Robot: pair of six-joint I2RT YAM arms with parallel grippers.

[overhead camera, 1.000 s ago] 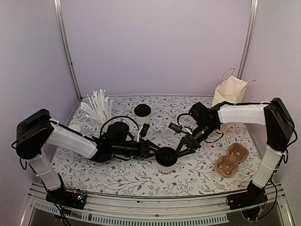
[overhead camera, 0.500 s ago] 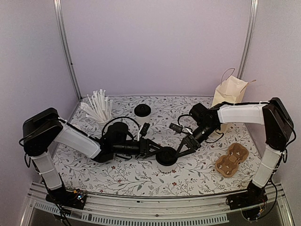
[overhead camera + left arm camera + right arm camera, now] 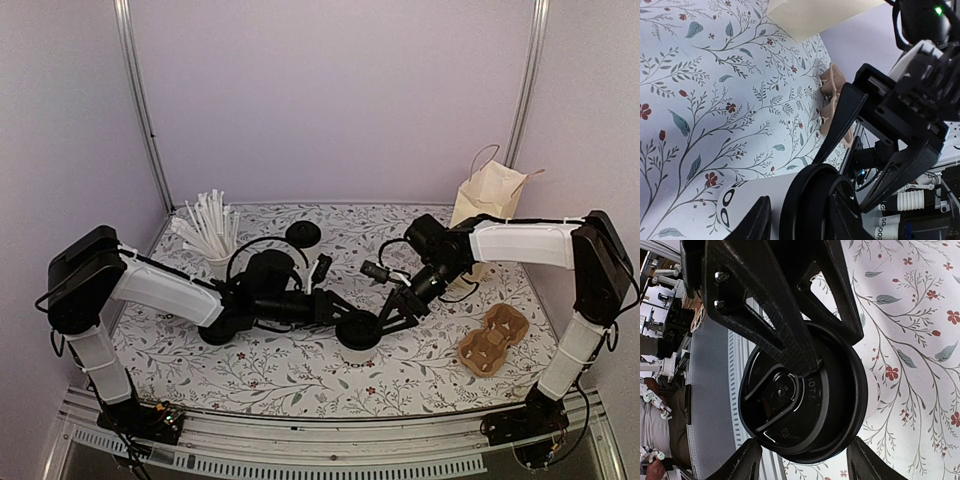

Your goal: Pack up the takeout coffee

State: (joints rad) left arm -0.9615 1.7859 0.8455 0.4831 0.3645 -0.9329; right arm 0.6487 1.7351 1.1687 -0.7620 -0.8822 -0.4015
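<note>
The takeout coffee (image 3: 358,332), a white cup with dark lettering (image 3: 747,197) and a black lid (image 3: 830,405), stands on the floral table mid-front. My left gripper (image 3: 340,318) reaches in from the left, turned on its side and open. One finger (image 3: 767,330) lies across the lid top and the other (image 3: 757,225) is beside the cup wall. My right gripper (image 3: 378,322) comes from the right. Its fingertips (image 3: 752,455) sit against opposite edges of the lid, and are opening.
A second black-lidded cup (image 3: 303,236) stands behind the left arm. A white cup of white sticks (image 3: 212,240) is at the back left. A paper bag (image 3: 490,200) stands at the back right. A brown cardboard carrier (image 3: 492,340) lies front right.
The left arm has pushed further right toward the cup. The cup and the left gripper have shifted slightly right. The right gripper stays on the lid.
</note>
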